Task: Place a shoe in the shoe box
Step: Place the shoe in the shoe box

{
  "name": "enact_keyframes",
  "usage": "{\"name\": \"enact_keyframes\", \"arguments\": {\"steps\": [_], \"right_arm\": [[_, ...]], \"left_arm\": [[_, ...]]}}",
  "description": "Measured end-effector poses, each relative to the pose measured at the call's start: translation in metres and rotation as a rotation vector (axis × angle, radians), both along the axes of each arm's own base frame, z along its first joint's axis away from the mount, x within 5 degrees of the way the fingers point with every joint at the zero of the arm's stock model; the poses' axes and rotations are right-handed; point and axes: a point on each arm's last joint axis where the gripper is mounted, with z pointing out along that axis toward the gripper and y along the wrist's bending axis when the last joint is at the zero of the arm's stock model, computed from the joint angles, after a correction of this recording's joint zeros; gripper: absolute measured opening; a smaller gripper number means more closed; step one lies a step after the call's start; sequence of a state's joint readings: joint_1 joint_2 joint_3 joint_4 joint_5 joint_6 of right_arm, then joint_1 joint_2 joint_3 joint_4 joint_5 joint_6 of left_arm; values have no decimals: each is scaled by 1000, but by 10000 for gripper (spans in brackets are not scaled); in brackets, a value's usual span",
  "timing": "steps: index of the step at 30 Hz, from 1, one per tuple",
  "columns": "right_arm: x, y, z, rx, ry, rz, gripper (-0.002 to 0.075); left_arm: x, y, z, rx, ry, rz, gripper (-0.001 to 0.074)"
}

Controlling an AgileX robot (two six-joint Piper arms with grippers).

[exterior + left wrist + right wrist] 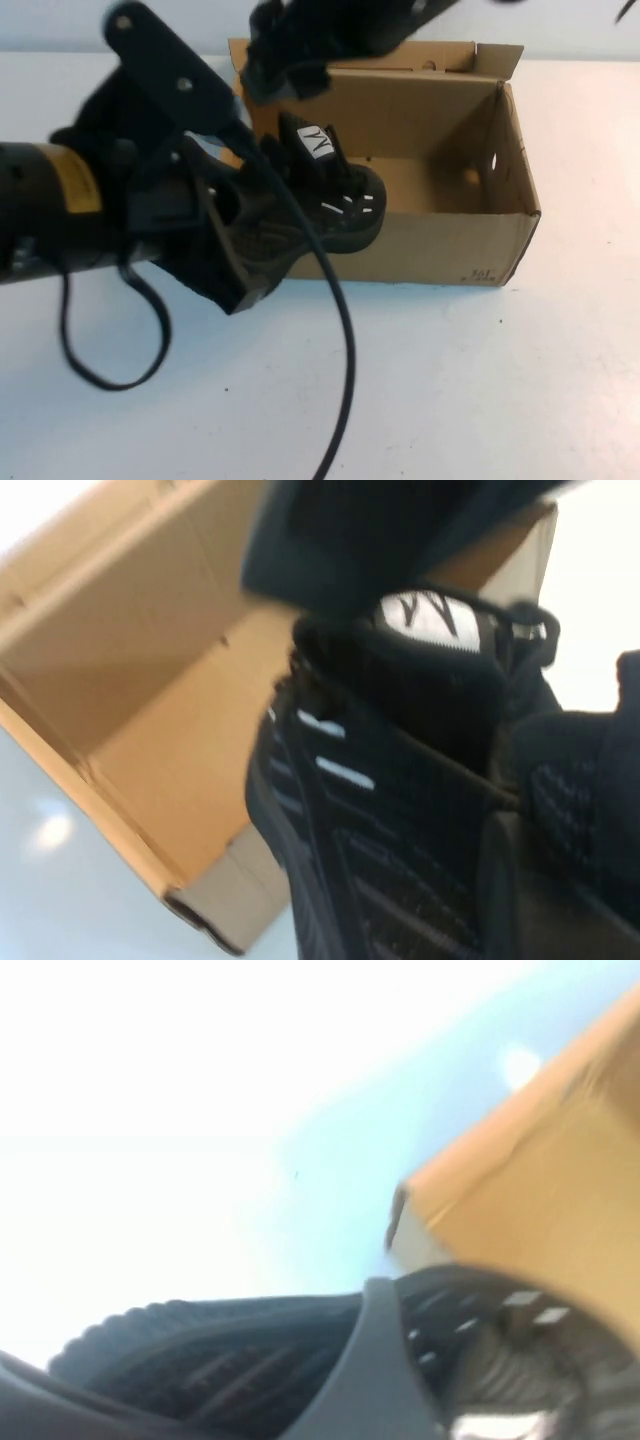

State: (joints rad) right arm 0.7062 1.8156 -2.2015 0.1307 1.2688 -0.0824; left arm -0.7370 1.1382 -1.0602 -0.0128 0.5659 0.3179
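Shoe [335, 195] hangs over the near-left rim of the shoe box [440, 245] — toe clamped in the left hand [255, 235], long axis pointing right into the box. Right hand [285, 70] hovers above the far-left corner, apparently spread wide — holding nothing.

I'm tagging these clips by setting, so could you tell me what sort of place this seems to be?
Probably a lab or test bench: a bare white table, one shoe box, and two robot arms. The left gripper is shut on the shoe at the box's left end; the right gripper hangs above it.
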Motion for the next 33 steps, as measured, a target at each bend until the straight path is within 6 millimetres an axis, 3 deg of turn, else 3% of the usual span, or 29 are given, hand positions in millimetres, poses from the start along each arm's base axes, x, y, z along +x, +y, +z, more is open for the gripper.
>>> {"name": "enact_keyframes", "arguments": {"steps": [12, 17, 20, 28, 33], "right_arm": [[-48, -38, 66, -14, -348, 229, 513], [-72, -53, 73, -33, -412, 324, 513], [-80, -57, 62, -58, -393, 382, 513], [-90, -54, 10, -96, -235, 525, 512], [-94, -51, -1, -75, -196, 576, 496]], "left_arm": [[-49, 43, 50, -120, -213, -45, 48], [-73, 57, 54, -91, -213, -122, 45], [-83, 62, 53, -67, -192, -162, 45], [-100, 69, 54, -43, -195, -247, 45], [-106, 68, 52, -41, -163, -300, 45]]}}
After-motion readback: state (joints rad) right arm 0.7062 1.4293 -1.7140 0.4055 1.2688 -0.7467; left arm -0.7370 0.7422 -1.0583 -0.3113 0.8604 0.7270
